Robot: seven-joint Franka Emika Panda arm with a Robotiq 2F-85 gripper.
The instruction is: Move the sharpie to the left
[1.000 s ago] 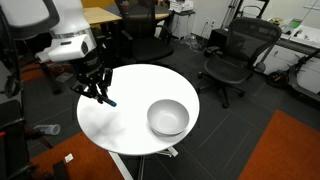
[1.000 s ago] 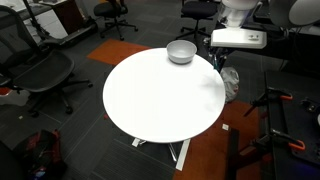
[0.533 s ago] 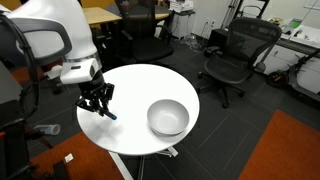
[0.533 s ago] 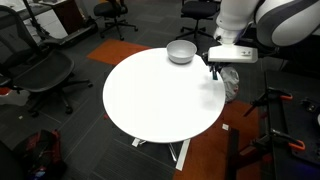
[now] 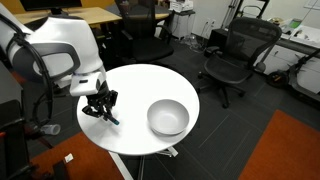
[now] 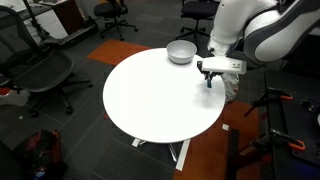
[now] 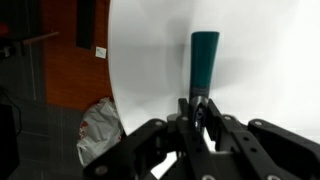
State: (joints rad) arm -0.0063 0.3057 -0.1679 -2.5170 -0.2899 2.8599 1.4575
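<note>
Holding the slim dark marker pen with the teal-blue end point(image 7: 205, 58) across its barrel, the black Robotiq gripper point(image 7: 200, 110) is hanging low over the round white table point(image 5: 140, 85). Its jaws are closing firmly on the pen's dark body, and the teal end is projecting toward the top of the wrist view. In an exterior view the gripper point(image 5: 101, 103) is sitting over the left part of the tabletop, near the rim and well apart from the grey bowl point(image 5: 167, 118) at the table's lower right. In an exterior view the gripper point(image 6: 208, 75) is working just below that bowl point(image 6: 181, 50), at the right side of the table point(image 6: 150, 100).

You are probably gripping the pen crosswise so that it is slanting down toward the surface, teal end lowest, and can be set down without rolling far. Whether it is touching the table, the pictures are not showing.

Judging from this placement, the carry is nearing its end and the release is coming next. The table edge is running down the left of the wrist view, so a rolling pen could be going over it.
</note>
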